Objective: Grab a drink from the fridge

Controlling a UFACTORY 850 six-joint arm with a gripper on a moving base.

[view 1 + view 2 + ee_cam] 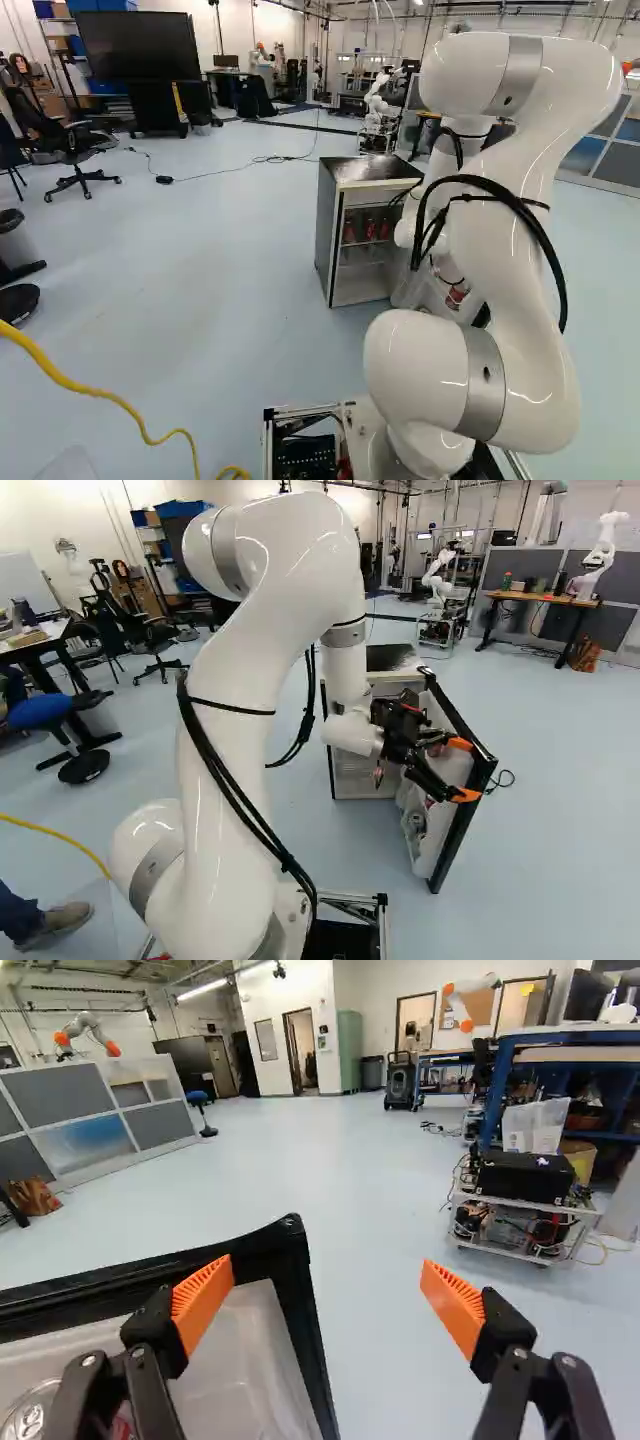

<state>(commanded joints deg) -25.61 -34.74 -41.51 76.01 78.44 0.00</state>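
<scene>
Drinks (370, 229) stand inside the fridge (327, 232), right of centre, left base view. End effector (328, 1268) spread (nothing gripped); a finger may snag the door (465, 820) when turning inward, swinging it shut.

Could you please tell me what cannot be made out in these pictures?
Left base view: most of the open, black-edged fridge door, hidden by the white robot arm.
Left base view: labels on the red drink containers, too small.
Wrist view: the rest of the round silver can top, cut off by the view's edge.
</scene>
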